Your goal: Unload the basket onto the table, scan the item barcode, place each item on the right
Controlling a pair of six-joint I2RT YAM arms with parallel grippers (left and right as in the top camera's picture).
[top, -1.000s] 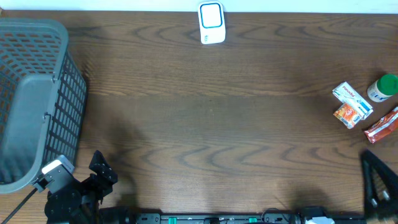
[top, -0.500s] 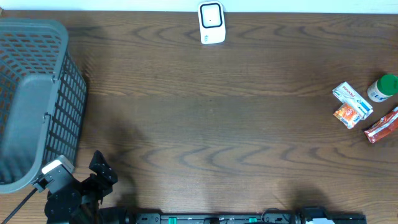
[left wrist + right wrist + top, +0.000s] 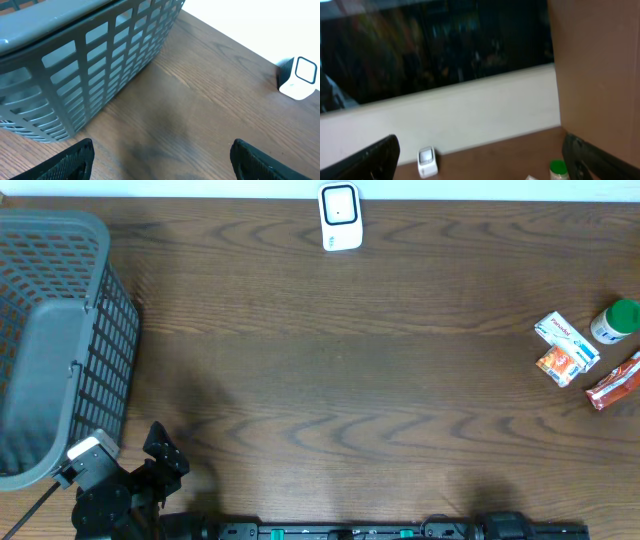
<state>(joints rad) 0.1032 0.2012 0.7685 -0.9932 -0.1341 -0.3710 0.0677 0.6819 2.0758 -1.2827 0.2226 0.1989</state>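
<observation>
Several items lie at the table's right edge: a white box (image 3: 566, 335), an orange packet (image 3: 558, 364), a green-capped bottle (image 3: 615, 321) and a red packet (image 3: 612, 383). The white scanner (image 3: 340, 217) stands at the far middle edge. My left gripper (image 3: 163, 453) is at the near left corner beside the basket; in its wrist view it (image 3: 162, 162) is open and empty over bare wood. The right arm is out of the overhead view. In its wrist view the right gripper (image 3: 480, 162) is open and empty, facing the scanner (image 3: 426, 161) and the bottle (image 3: 559, 169).
A tall grey mesh basket (image 3: 50, 340) fills the left side of the table, and its wall (image 3: 100, 55) stands close to my left gripper. A white wall runs behind the far table edge.
The right gripper, seen at the overhead view's bottom right corner a second ago, has gone out of that view. The left arm and the items have not moved.
</observation>
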